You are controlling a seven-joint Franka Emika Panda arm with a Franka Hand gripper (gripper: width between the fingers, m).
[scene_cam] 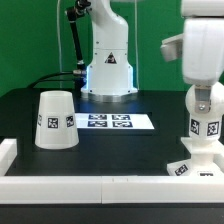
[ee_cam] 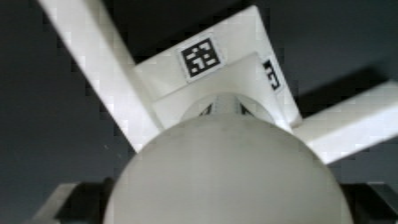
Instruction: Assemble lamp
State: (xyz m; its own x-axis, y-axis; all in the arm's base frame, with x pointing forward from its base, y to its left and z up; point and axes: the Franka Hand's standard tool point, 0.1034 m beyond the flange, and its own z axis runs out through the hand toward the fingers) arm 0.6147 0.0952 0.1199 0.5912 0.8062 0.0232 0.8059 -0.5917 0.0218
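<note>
In the exterior view my gripper point(scene_cam: 205, 108) hangs at the right, shut on the white ball-shaped bulb point(scene_cam: 206, 126) with black tags. The bulb stands upright on the neck of the blocky lamp base point(scene_cam: 193, 165), which sits in the front right corner. The tapered shade point(scene_cam: 56, 120) stands mouth down at the left, far from the gripper. In the wrist view the bulb point(ee_cam: 222, 165) fills the foreground between my dark fingers point(ee_cam: 68, 203). Below it shows the tagged base point(ee_cam: 205, 62). The bulb's joint with the neck is hidden.
The marker board point(scene_cam: 110, 122) lies flat in the middle of the black table. A white rail point(scene_cam: 100, 186) runs along the front edge and the left side point(scene_cam: 7, 150). The robot's pedestal point(scene_cam: 108, 65) stands at the back. The rails meet in a corner in the wrist view point(ee_cam: 107, 70).
</note>
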